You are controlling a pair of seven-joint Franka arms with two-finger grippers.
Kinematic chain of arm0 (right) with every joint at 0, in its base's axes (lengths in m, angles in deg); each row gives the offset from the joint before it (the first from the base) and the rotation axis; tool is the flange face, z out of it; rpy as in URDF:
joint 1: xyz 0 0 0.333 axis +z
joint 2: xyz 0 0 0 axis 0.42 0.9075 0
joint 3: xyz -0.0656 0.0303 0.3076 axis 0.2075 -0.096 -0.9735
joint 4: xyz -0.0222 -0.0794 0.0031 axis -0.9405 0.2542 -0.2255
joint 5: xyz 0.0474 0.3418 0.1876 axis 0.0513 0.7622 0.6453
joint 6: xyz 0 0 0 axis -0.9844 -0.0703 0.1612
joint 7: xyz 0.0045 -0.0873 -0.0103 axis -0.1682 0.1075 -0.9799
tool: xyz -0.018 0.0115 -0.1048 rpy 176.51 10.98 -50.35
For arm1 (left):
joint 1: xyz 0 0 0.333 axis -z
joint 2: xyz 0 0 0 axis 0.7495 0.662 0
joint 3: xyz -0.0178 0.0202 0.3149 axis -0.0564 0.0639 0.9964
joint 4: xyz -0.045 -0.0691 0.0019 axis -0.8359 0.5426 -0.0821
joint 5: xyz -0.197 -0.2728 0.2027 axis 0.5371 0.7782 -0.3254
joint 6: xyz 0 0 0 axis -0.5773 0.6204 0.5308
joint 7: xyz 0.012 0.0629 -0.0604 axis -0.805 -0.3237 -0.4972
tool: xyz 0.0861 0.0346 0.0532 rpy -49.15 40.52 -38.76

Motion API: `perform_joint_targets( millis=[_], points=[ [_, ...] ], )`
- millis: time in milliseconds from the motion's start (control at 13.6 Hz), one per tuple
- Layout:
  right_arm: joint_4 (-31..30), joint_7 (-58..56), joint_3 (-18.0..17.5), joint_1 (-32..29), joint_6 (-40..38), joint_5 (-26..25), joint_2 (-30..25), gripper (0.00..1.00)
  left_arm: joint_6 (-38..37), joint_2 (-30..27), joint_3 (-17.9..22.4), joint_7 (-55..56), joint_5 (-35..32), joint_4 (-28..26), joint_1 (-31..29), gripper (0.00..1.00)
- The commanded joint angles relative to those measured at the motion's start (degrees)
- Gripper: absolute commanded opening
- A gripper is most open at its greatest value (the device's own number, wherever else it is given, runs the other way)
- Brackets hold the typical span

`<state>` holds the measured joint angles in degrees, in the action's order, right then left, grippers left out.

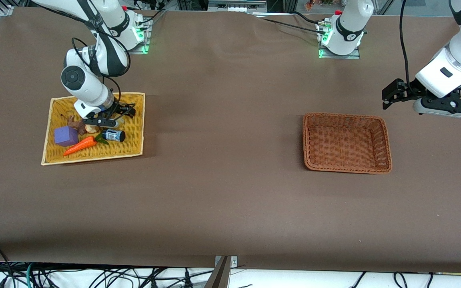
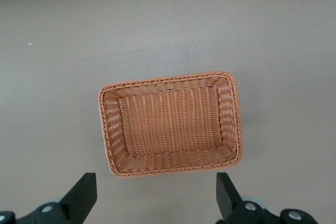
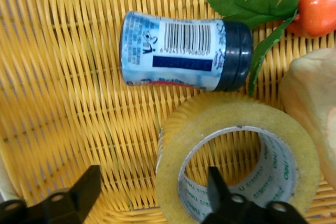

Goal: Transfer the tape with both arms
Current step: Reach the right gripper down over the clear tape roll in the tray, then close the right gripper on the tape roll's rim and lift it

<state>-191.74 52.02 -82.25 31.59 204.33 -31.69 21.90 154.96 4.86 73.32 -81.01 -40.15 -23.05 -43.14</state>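
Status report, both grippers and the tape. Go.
Right gripper open, straddling the tape wall in yellow basket. Left gripper open, waiting over brown basket. Bottle beside tape.

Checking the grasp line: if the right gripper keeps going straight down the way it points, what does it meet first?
Most likely the tape. The right gripper is open and straddles the roll's wall, one finger inside the core, the other outside over the yellow basket. Going on, it would probably reach the basket floor; depth is unclear.

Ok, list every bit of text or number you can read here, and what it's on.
Bottle: barcode with a row of digits beneath, too small to read; other label print blurred.
Tape inner core: grey printed letters, partly hidden, unreadable.
Right arm's base: dark lettering, too small.
Brown basket: none.
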Motion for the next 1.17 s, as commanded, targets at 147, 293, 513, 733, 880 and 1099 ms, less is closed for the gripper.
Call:
perform_joint_targets(
  millis=[147,293,513,733,880,1099],
  points=[
    [-1.3,-0.1,-0.5,-0.3,0.2,0.3,-0.7,0.00,-0.9,-0.2,0.2,-1.4,1.0,1.3,0.2,1.00],
    [-1.1,-0.3,-0.5,-0.3,0.0,0.3,-0.7,0.00,-0.9,-0.2,0.2,-1.3,0.9,1.3,0.2,1.00],
    [-0.8,-0.5,-0.5,-0.3,0.0,0.3,-1.1,0.00,-0.9,-0.2,0.2,-1.4,0.9,1.3,0.2,1.00],
    [0.9,-0.9,-0.5,-0.3,-2.9,0.0,-4.4,0.00,-0.9,-0.2,0.2,-1.4,0.8,1.3,0.2,1.00],
    [5.4,-0.8,-0.6,-0.3,-11.1,0.0,-6.8,0.00,-0.9,-0.2,0.2,-1.3,0.8,1.3,0.3,1.00],
    [15.4,0.6,-4.0,-0.3,-24.9,0.5,-8.3,0.00,-0.9,-0.2,0.0,-1.3,0.8,1.3,0.2,1.00]
  ],
)
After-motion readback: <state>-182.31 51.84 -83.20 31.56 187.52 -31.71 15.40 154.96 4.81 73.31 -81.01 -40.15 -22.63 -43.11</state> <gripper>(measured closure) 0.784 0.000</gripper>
